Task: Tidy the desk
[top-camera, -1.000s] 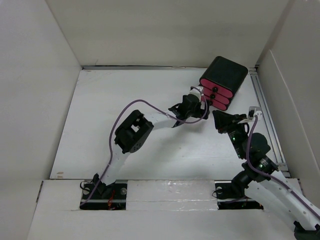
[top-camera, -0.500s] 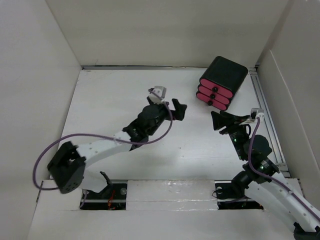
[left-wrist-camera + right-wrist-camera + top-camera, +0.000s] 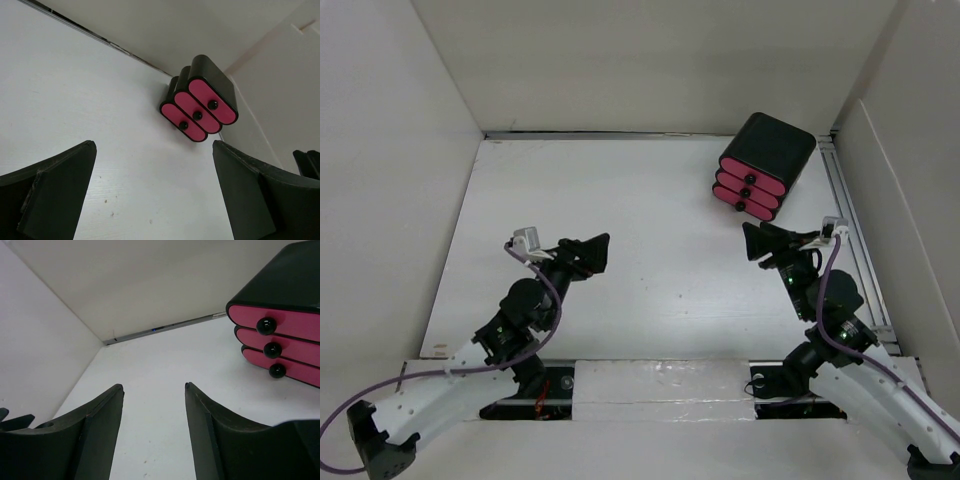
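The desk (image 3: 640, 200) is a large white tabletop between white panel walls. A small black box with three pink drawers (image 3: 765, 165), all closed, stands at its far right corner. It also shows in the left wrist view (image 3: 200, 100) and the right wrist view (image 3: 280, 335). My left gripper (image 3: 592, 248) is open wide and empty, high over the left side of the desk (image 3: 125, 165), far from the box. My right gripper (image 3: 752, 240) is open and empty, just in front of the box and apart from it. Bare desk (image 3: 155, 370) lies between its fingers.
A metal rail (image 3: 850, 220) runs along the desk's right edge beside the box. White walls (image 3: 650, 60) close the back and both sides. The arm bases sit on a raised strip (image 3: 660, 385) at the near edge.
My left arm has pulled back from the drawer box, across the middle, to the left side of the desk, gripper open. My right gripper has hardly moved.
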`<action>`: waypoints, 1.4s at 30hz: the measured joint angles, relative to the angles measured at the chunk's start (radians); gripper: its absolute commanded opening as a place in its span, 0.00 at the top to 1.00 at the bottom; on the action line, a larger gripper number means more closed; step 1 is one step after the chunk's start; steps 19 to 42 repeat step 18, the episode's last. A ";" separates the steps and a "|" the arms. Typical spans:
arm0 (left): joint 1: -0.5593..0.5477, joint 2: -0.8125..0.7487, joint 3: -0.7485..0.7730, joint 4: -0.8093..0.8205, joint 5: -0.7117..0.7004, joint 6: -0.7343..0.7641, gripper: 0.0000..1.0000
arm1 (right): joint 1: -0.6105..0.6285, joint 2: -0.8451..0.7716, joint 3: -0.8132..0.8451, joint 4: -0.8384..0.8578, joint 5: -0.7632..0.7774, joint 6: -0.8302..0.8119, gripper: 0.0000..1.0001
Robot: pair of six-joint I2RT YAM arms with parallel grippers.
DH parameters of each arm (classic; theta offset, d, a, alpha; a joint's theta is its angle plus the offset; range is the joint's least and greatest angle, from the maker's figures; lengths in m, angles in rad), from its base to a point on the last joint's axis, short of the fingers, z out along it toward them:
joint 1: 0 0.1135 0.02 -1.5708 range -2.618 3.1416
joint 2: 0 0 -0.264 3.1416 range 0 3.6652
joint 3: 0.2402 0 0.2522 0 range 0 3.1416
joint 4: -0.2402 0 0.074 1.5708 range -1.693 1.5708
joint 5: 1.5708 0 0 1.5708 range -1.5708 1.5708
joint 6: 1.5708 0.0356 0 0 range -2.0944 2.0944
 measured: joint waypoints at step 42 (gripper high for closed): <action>0.002 -0.311 -0.034 -0.170 -0.031 -0.029 0.01 | 0.001 -0.355 0.135 -0.096 -0.085 0.019 0.43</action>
